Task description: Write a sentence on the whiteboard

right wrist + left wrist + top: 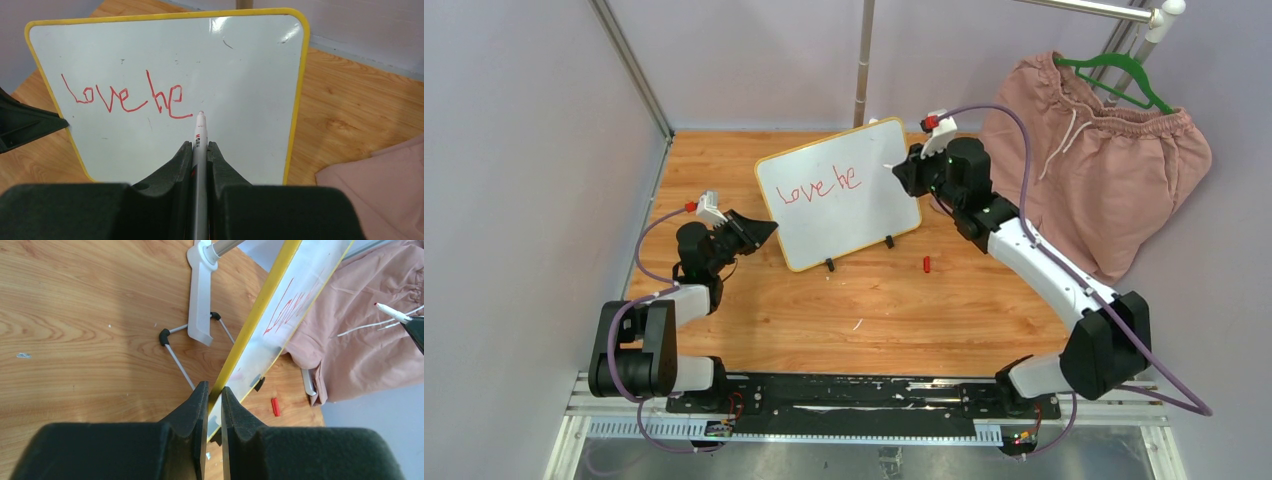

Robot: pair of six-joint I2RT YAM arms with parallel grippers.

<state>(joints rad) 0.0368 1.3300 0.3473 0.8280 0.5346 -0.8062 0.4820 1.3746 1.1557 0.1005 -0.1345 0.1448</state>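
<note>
whiteboard point(240, 65), red cursive sentence point(125, 97) reads "love he", marker point(200, 142) label illegible

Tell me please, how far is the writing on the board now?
Done: the red writing reads "love he" on the whiteboard. In hand: the right gripper holds the marker, its tip aimed just after "he"; the left gripper clamps the board's yellow edge, likely to steady it. Left: the rest of the sentence; the space beside and below the words is blank.
</note>
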